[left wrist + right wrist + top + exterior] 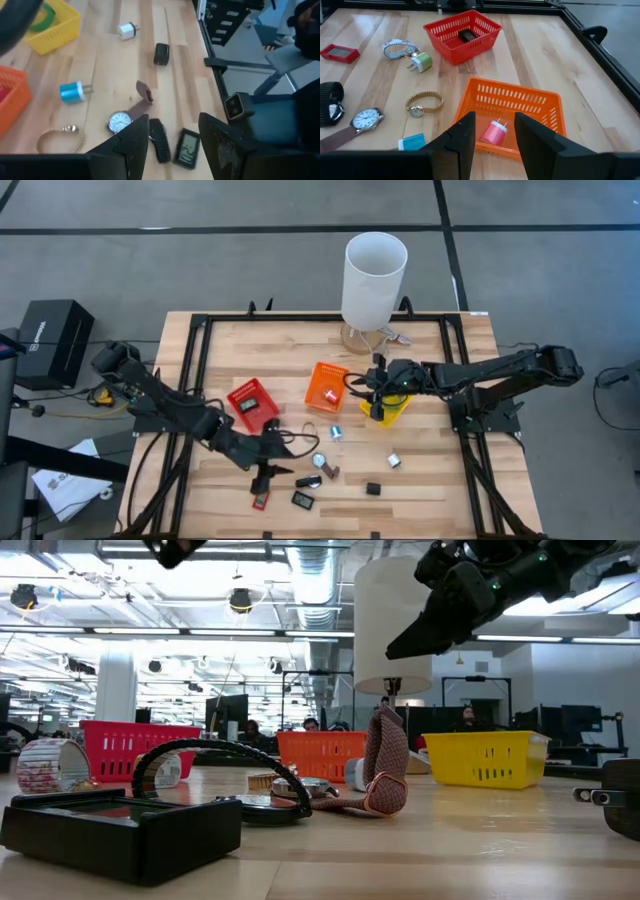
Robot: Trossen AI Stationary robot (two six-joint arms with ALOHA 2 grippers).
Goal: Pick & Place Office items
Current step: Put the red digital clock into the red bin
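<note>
Black-strapped watch [159,141], near the table's front edge left of centre, beside a black digital clock [186,149]: likely light, stiff case on limp band, best pinched across the case; left gripper [173,124] above, fingers part open, empty; right gripper [494,125] part open, empty, mid-table.

Right pincer [405,645] up high, above yellow bin [485,760]; watch [345,790] mid-table.
</note>
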